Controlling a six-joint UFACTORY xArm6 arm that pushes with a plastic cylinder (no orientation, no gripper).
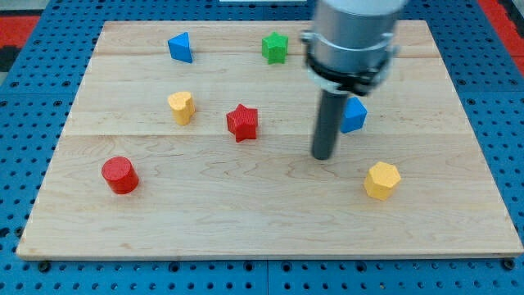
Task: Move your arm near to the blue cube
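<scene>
Camera view is filled by a pale wooden board (pixel 270 221) with visible grain and faint seams, laid on a blue perforated surface (pixel 24 164). No containers are seen; the blocks lie directly on the bare wood.

Seven small blocks are counted, all matte and solid in colour. Two are blue: a blue cube (pixel 355 115) toward the board's right edge, partly hidden behind the rod, and a blue triangular block (pixel 181 47) near the top edge, left of centre. Two are red: a red star (pixel 242 122) near the middle and a red cylinder (pixel 119 174) toward the bottom-left corner. Two are yellow: a yellow hexagonal block (pixel 382 179) toward the bottom-right corner and a yellow block (pixel 181 106) of rounded, unclear shape left of the star. One green star (pixel 275 47) sits near the top edge.

A straight dark rod is carried under a grey metal housing (pixel 352 37); no jaws are fitted, so nothing is spread or pinched. My tip (pixel 323 156) moves low over the wood just left of and below the blue cube; whether it touches cannot be told.
</scene>
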